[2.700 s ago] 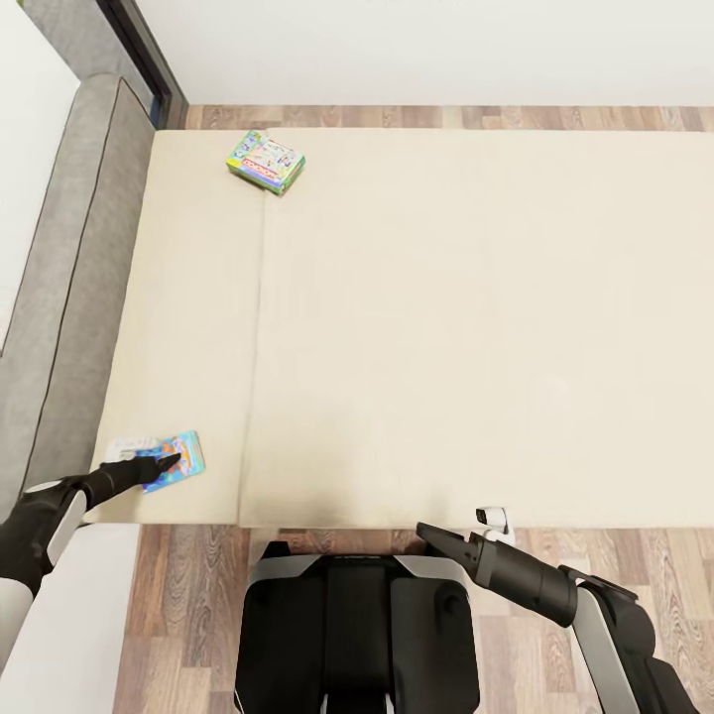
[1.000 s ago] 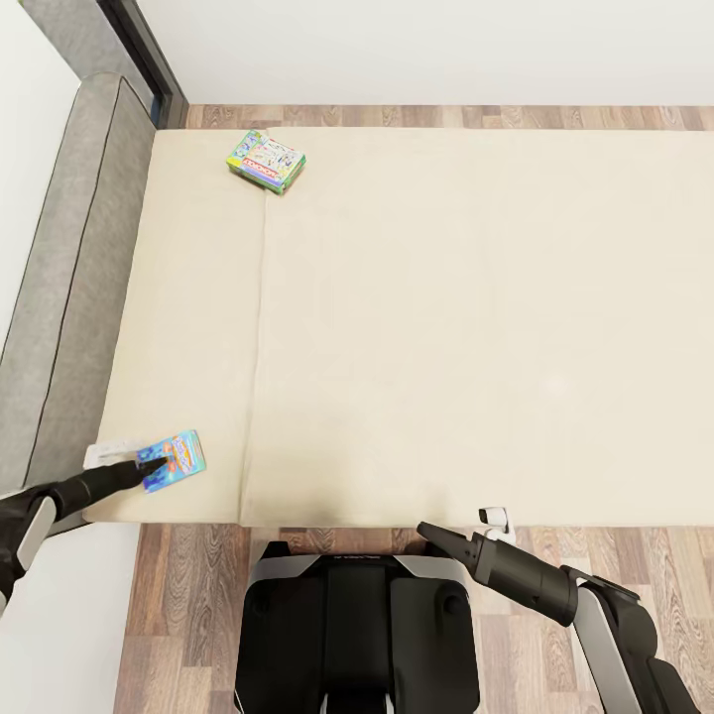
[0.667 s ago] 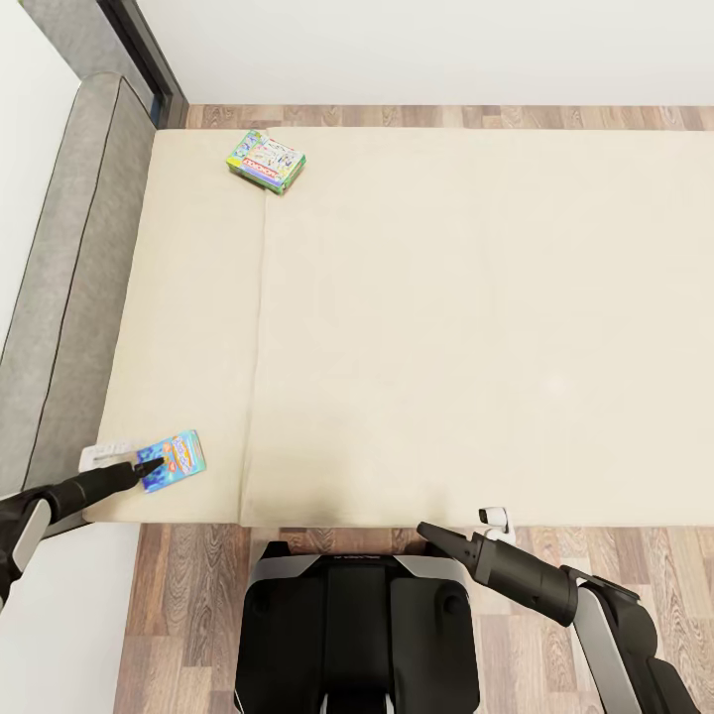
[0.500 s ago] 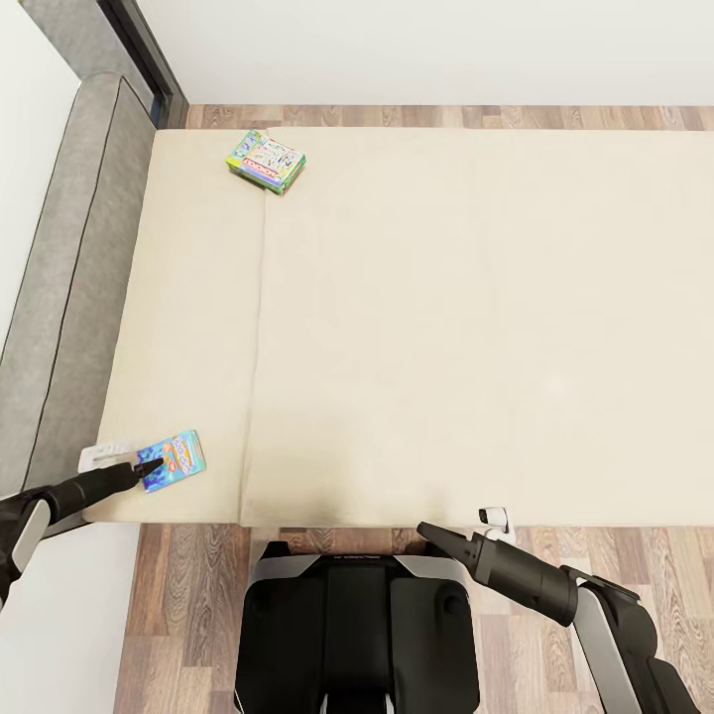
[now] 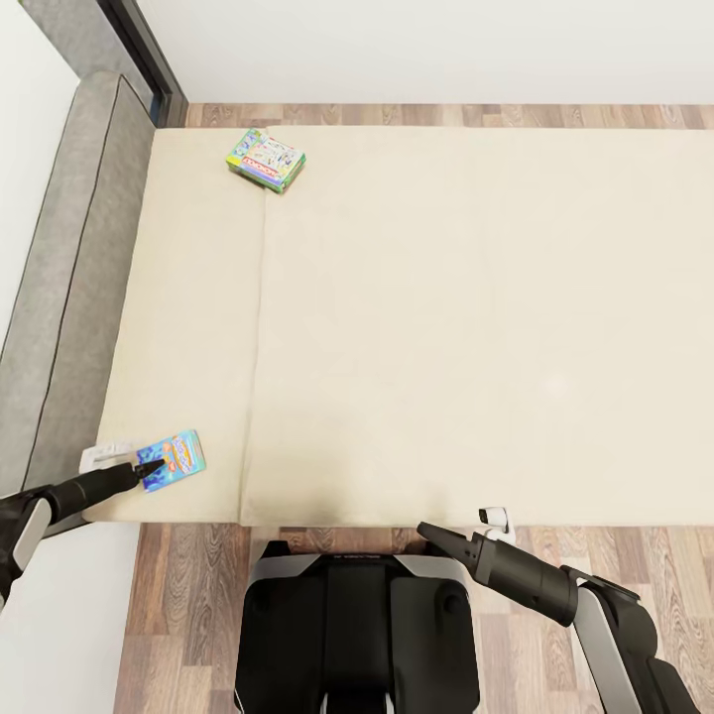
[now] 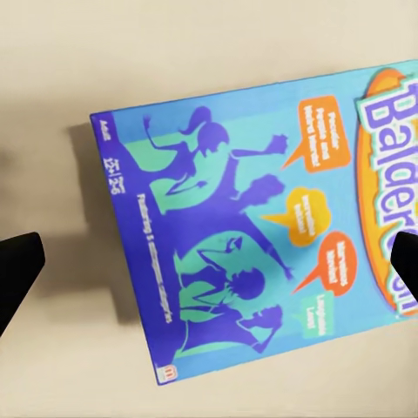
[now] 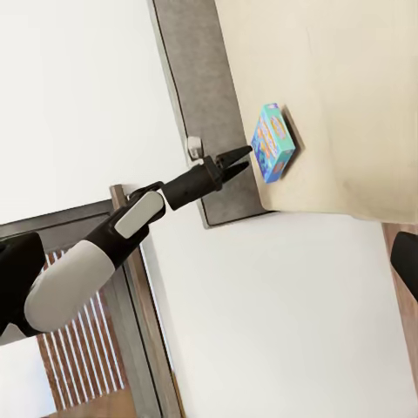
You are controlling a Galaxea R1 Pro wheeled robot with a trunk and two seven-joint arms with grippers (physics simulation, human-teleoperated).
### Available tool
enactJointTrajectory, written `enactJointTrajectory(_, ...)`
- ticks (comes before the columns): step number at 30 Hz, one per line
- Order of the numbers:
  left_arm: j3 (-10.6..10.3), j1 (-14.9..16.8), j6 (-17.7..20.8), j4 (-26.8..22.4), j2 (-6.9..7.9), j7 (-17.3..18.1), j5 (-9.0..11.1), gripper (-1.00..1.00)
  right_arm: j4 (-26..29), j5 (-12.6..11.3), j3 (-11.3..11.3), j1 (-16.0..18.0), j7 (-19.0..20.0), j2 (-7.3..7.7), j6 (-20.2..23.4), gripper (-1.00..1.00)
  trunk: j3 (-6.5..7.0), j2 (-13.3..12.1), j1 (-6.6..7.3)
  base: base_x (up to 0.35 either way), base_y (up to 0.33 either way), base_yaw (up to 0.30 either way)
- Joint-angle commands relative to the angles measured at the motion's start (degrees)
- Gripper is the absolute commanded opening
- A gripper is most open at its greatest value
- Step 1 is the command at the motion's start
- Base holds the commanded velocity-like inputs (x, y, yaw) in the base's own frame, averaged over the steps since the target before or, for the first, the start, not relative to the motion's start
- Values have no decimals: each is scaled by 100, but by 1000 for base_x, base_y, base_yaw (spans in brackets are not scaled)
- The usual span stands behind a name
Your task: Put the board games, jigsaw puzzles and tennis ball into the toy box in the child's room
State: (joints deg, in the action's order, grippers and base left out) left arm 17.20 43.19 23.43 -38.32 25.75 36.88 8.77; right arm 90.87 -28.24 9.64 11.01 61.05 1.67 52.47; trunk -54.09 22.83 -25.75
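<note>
Left arm stretched out low across the near left corner of the bed (image 5: 416, 327), forearm nearly level, left gripper (image 5: 155, 464) tips over the near edge of the blue board game (image 5: 173, 460). From the left wrist camera the blue box (image 6: 261, 226) lies flat on the cream cover and the two black fingertips (image 6: 17, 270) sit wide apart at either side of it, not touching, so fingers spread and nothing held. The right wrist camera shows the same arm reaching in from the side, left gripper (image 7: 233, 163) just short of the blue game (image 7: 274, 142) at the mattress corner. Right arm is bent and tucked in front of the robot's base, right gripper (image 5: 432, 535) pointing toward the bed's near edge over the wood floor (image 5: 188, 605); fingers are spread wide apart, empty. Second board game, green box (image 5: 266, 160), lies flat at the far left of the bed, well apart from both arms. Grey headboard (image 5: 69, 278) runs along the left side.
</note>
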Motion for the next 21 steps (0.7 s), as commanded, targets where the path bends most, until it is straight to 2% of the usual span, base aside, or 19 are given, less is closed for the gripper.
enactJointTrajectory(1,11,5,48,0,-2,15,36,100,1,-6,3,1,12,0,26,100,-10,9,-3,0,0,0)
enactJointTrajectory(21,3,14,47,0,7,104,42,100,2,-6,3,6,12,0,26,100,-149,9,-3,0,0,0)
